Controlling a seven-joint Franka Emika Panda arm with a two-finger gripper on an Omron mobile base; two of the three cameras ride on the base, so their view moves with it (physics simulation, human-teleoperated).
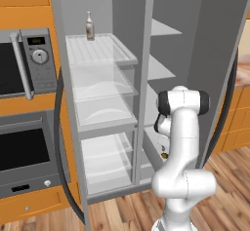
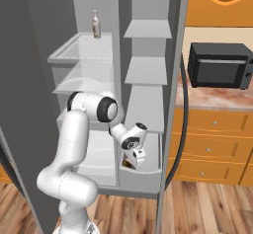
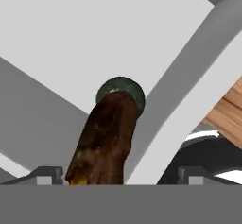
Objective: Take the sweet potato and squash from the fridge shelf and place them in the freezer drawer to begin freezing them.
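Indoors, rendered kitchen: wood plank floor, orange cabinets, grey fridge standing open. Left base view has a built-in microwave and oven left of the fridge; right base view instead shows a black countertop microwave to the right. No readable writing or brand anywhere; microwave display too small to tell.

Fridge shelf up top carries just a pale bottle, upright at its back. Arm bends low into the right-hand compartment, gripper reaching down inside the freezer drawer.

Hand view adds the close detail: sweet potato lies between the spread fingertips, jaws wide apart, not pinching it. Squash sits just behind it, touching its far end, both on the drawer's light grey floor.
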